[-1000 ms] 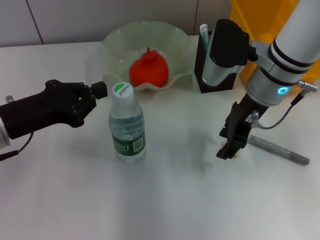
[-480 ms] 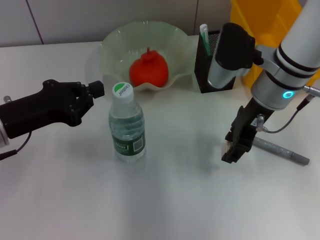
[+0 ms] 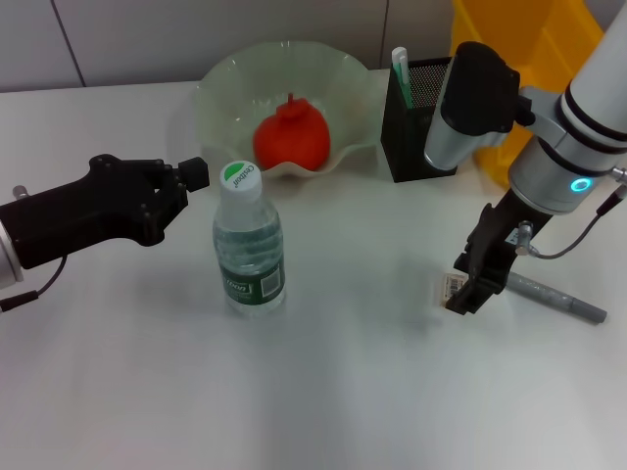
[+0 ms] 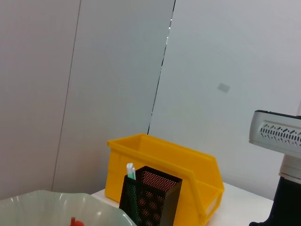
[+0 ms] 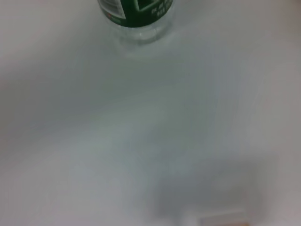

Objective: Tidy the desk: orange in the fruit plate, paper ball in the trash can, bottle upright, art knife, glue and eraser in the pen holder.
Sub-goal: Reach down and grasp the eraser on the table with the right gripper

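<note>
The orange (image 3: pixel 291 138) lies in the pale-green fruit plate (image 3: pixel 221 90). The bottle (image 3: pixel 248 247) stands upright at mid-table, and its base shows in the right wrist view as well (image 5: pixel 136 14). Just left of the bottle's cap, my left gripper (image 3: pixel 186 188) hovers closed with nothing in it. The small beige eraser (image 3: pixel 452 285) lies on the table with my right gripper (image 3: pixel 468 291) pointing down right beside it. A grey pen-shaped art knife (image 3: pixel 554 296) lies just right of that gripper. The black mesh pen holder (image 3: pixel 421 122) holds a white-and-green stick (image 3: pixel 399 61). The paper ball is out of view.
The yellow trash can (image 3: pixel 509 39) stands at the back right behind the pen holder. In the left wrist view the trash can (image 4: pixel 164 162), the pen holder (image 4: pixel 150 195) and the fruit plate's rim (image 4: pixel 61 200) show against a grey wall.
My right gripper has shifted to the right, towards the art knife, so the eraser now shows at its left side. The left gripper barely moved.
</note>
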Action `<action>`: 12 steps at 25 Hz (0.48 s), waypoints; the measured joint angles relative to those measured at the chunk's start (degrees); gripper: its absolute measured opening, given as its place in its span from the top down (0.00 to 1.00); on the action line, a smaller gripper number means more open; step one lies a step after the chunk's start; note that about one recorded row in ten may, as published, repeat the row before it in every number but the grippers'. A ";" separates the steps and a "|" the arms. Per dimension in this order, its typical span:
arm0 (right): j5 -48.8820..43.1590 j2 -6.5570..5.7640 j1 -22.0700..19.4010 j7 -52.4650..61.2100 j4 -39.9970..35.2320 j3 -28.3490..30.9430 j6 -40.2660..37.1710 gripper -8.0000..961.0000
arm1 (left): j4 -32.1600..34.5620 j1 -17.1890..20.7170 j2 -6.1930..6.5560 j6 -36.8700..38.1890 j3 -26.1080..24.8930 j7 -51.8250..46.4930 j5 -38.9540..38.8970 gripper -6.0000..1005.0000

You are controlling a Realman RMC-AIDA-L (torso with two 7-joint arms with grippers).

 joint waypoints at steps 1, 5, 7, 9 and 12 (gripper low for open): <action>-0.16 0.01 -0.11 -0.10 0.02 0.00 -0.23 0.38 | -0.02 0.00 0.00 0.02 0.01 0.00 0.00 0.95; -0.43 0.09 -0.18 -0.31 0.36 0.00 -0.47 0.38 | -0.04 0.10 0.03 0.20 0.01 0.00 0.00 0.95; -0.44 0.13 -0.24 -0.40 0.41 0.00 -0.70 0.38 | -0.04 0.15 0.03 0.21 0.01 0.00 0.00 0.95; -0.44 0.13 -0.26 -0.40 0.41 0.00 -0.82 0.38 | -0.04 0.16 0.03 0.21 0.01 0.00 0.00 0.95; -0.51 0.14 -0.30 -0.42 0.41 -0.05 -1.29 0.38 | -0.04 0.18 0.02 0.21 0.01 0.00 0.00 0.95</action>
